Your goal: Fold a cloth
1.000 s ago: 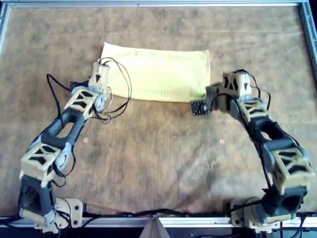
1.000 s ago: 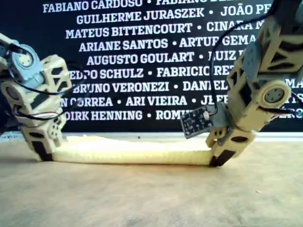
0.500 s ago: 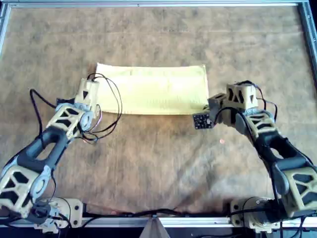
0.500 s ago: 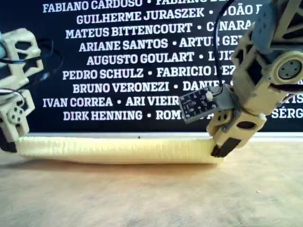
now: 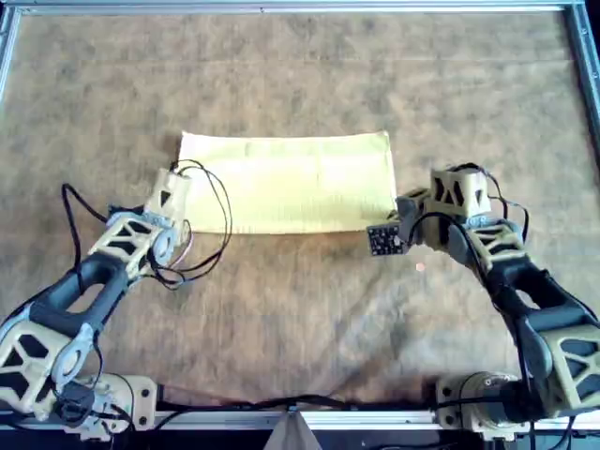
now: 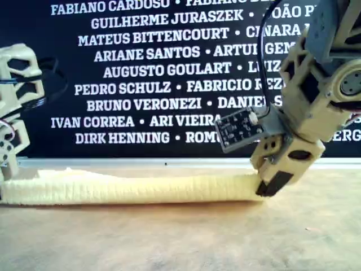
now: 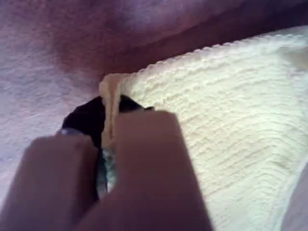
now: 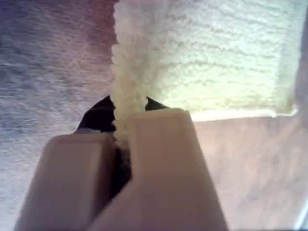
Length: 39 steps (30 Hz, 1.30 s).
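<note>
Overhead view first: found the cloth (image 5: 291, 183) lying on the desk (image 5: 300, 319) as a wide, pale yellow rectangle, folded over on itself. Noted one arm (image 5: 122, 253) reaching to the cloth's near corner at the view's left, and a second arm (image 5: 497, 253) reaching to its near corner at the view's right. Could not match either arm to a wrist camera with certainty.

Saw, through the first wrist view, my first pincer (image 7: 108, 139) pressed together on a corner of the cloth (image 7: 216, 120), with the doubled edge pinched between its two fingers. Saw, through the second wrist view, my second pincer (image 8: 120, 139) likewise clamped on a bunched edge of the cloth (image 8: 192, 57), with ribbed fabric spreading beyond.

Caught, in the exterior view, the cloth (image 6: 141, 187) as a long low roll, raised slightly off the desk at its end on the exterior view's right. Spotted a small circuit board (image 5: 382, 240) just beside that corner, and a dark banner (image 6: 169, 68) of white names behind the cloth.
</note>
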Tool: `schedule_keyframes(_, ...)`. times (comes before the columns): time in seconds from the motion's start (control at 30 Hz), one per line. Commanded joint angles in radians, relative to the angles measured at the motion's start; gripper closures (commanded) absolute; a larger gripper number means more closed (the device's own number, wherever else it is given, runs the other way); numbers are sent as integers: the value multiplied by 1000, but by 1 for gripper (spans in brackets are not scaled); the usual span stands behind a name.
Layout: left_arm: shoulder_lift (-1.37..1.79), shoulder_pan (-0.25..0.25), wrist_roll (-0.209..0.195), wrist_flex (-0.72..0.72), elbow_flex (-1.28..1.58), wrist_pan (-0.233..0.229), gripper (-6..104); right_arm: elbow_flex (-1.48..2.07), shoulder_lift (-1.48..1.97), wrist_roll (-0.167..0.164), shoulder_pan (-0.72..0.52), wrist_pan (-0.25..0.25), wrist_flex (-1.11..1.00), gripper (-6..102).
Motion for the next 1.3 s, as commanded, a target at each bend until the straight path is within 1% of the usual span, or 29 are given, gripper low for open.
schedule_keyframes(0.0,69,-8,3,2,-2,-5,95,-3,95,-6,-17,11,-32,98)
schedule_keyframes(0.03,69,-11,9,2,6,-5,95,2,94,-6,-18,6,-32,98)
schedule_keyframes(0.17,69,-8,12,2,20,-6,94,34,77,-6,-26,5,-51,96)
schedule_keyframes(0.23,71,-9,17,2,37,-6,90,54,92,-6,-28,3,-52,90)
schedule_keyframes(0.27,77,-14,25,3,51,-6,86,63,97,-6,-28,3,-52,85)
schedule_keyframes(0.3,94,-25,44,3,63,-6,81,69,103,-6,-28,3,-52,79)
schedule_keyframes(0.33,118,-37,74,3,75,-8,74,75,118,-6,-28,3,-52,72)
schedule_keyframes(0.37,144,-44,104,3,89,-20,68,83,137,-6,-29,3,-51,65)
schedule_keyframes(0.4,173,-46,135,3,107,-21,61,95,153,-8,-29,5,-51,59)
schedule_keyframes(0.47,245,-46,173,3,153,-23,49,120,196,-8,-26,5,-43,48)
schedule_keyframes(0.53,331,-46,190,3,206,-21,39,138,244,-8,-28,5,-34,38)
schedule_keyframes(0.63,465,-46,193,3,293,-23,29,184,314,-8,-29,15,-32,30)
schedule_keyframes(0.7,563,-34,193,3,345,-25,26,233,379,-8,-29,18,-32,28)
schedule_keyframes(0.8,726,-28,193,3,440,-26,26,342,511,-8,-31,18,-32,28)
schedule_keyframes(1.17,1474,-28,193,3,727,-26,25,781,1180,-8,-32,21,-32,28)
schedule_keyframes(1.27,1575,-26,193,2,778,-26,25,877,1355,-8,-31,21,-32,28)
